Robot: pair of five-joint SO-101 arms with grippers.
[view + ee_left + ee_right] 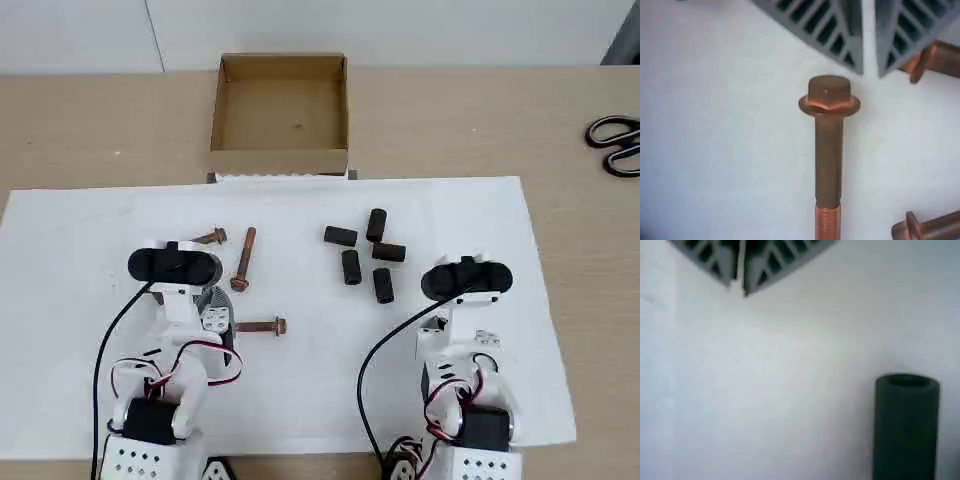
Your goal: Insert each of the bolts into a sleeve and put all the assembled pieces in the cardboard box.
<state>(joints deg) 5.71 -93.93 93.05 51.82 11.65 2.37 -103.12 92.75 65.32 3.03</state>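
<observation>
Bolt point(829, 150) lying flat, head near left pincer point(871, 74), not touching

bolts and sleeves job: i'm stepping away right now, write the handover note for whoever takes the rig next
Left gripper: shut, holding nothing, over the white sheet among the bolts.
Right gripper: shut, holding nothing, close to one sleeve.
Several bolts lie loose on the sheet by the left arm.
Five sleeves lie in a loose cluster ahead of the right arm.
Cardboard box: empty, just past the sheet's far edge.
Done: nothing assembled, nothing boxed.
Left: put each bolt in a sleeve, then box all the pieces.
</observation>
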